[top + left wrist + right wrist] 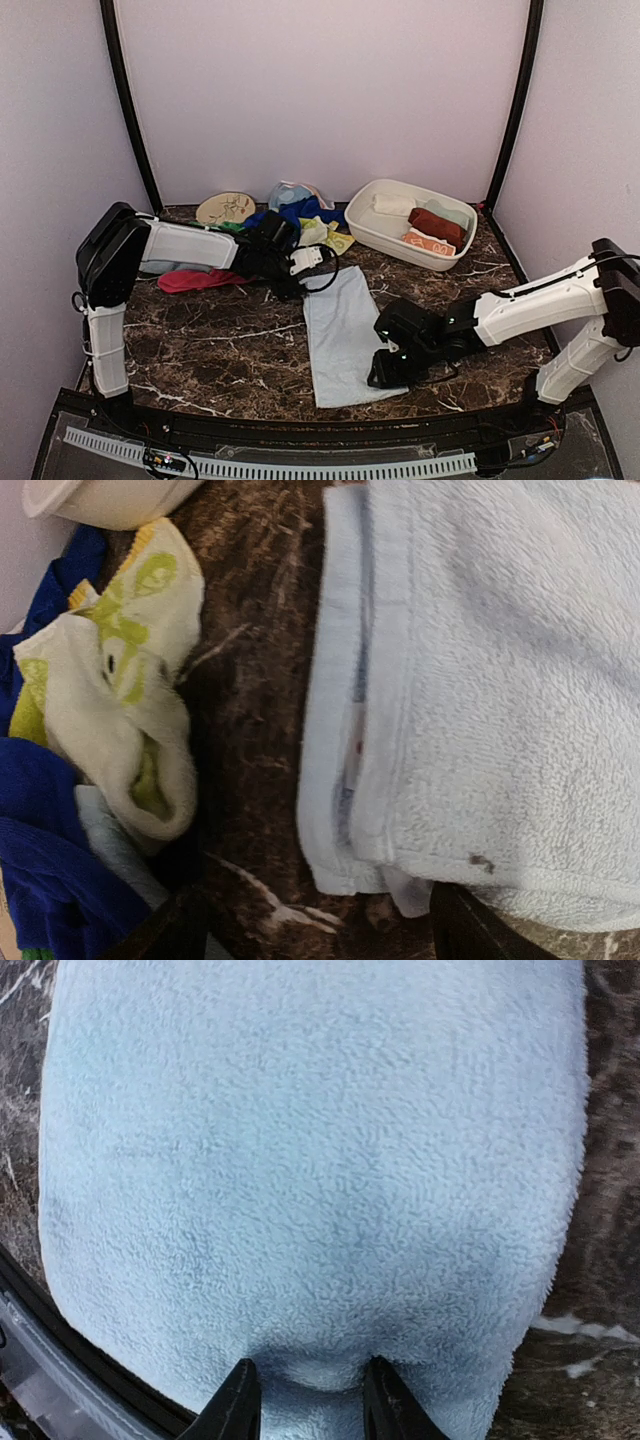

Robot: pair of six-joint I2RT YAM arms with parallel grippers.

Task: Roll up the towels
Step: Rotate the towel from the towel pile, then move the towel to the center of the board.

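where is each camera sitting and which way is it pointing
Top external: above and behind the bases, looking down on the marble table; both arms show, with left gripper and right gripper.
Left wrist: on the left arm, facing down at the far corner of the pale blue towel; open fingers at the bottom edge.
Right wrist: on the right arm, facing down at the towel's near end, loose under its parted fingers.
All three share that towel.

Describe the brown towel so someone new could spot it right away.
Look at the white basin at the back right of the table. Inside it, the brown towel lies in the middle. It is the only dark, rust-coloured roll there.
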